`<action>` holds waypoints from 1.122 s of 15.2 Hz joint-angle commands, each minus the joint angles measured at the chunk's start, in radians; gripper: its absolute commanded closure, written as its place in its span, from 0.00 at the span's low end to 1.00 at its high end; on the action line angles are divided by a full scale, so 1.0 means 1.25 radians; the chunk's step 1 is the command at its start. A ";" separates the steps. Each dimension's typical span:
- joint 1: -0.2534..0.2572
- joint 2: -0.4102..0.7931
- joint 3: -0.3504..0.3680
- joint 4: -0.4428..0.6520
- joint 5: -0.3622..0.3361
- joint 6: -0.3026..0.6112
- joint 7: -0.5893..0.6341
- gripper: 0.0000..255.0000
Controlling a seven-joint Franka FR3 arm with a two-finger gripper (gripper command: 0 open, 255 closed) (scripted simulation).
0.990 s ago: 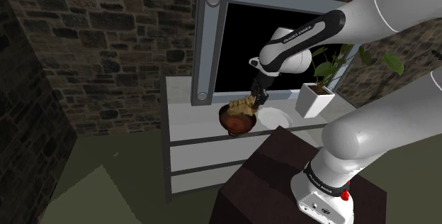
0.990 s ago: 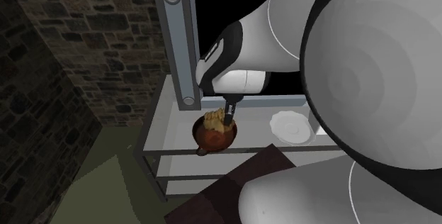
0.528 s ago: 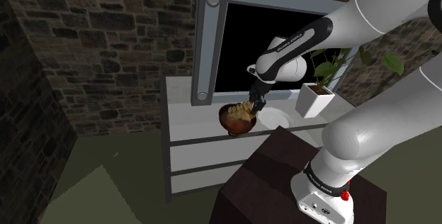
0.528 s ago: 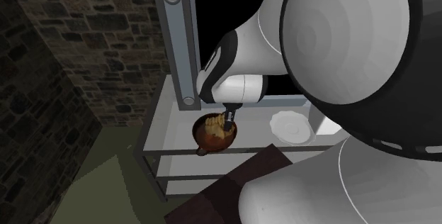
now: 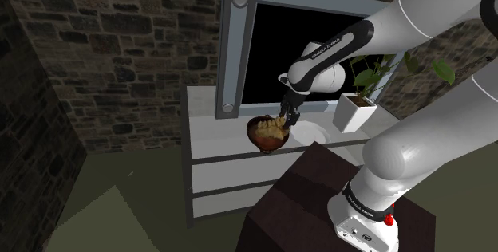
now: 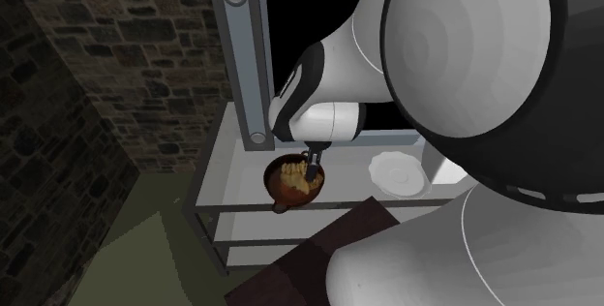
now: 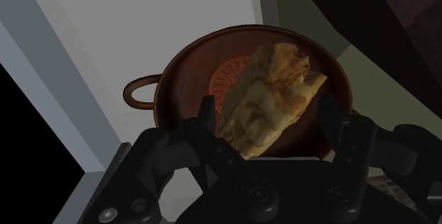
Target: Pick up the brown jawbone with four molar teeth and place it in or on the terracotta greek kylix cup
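White arm (image 5: 415,19) reaching from the dark stand (image 5: 303,202) to a pale sideboard (image 5: 211,143). A grey frame (image 5: 235,51) stands on the sideboard around a black area. In front of it in the shoulder view are a potted plant (image 5: 355,107) and a white plate (image 5: 308,132).

The reddish-brown kylix cup (image 7: 185,70) sits near the sideboard's front edge, just beside the plate. The tan jawbone (image 7: 273,91) lies inside the bowl, over the painted centre medallion.

The gripper (image 7: 268,105) hangs low over the bowl with its fingers (image 7: 207,113) spread apart, one on each side of the bone. I read a gap on one side, and on the other I cannot tell near contact from touch.

Step in hand, as I judge it: release and withdrawal. I would hold the fingers wide and lift straight up along the gripper's axis. A sideways drift could drag the bone or catch the rim.

Hard to make out: the four molars cannot be counted. One loop handle shows; the opposite one and the cup's foot are hidden by the gripper body. In the second exterior view the arm's bulk covers much of the sideboard.
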 commanded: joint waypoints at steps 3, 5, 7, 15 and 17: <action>0.000 0.000 0.000 0.000 0.000 0.000 0.000 0.00; 0.000 0.000 0.000 0.000 0.000 0.000 0.000 0.00; -0.007 -0.063 -0.006 0.011 -0.014 -0.074 0.007 0.00; -0.013 -0.114 -0.012 0.025 -0.025 -0.140 0.013 0.00; -0.013 -0.114 -0.012 0.025 -0.025 -0.140 0.013 0.00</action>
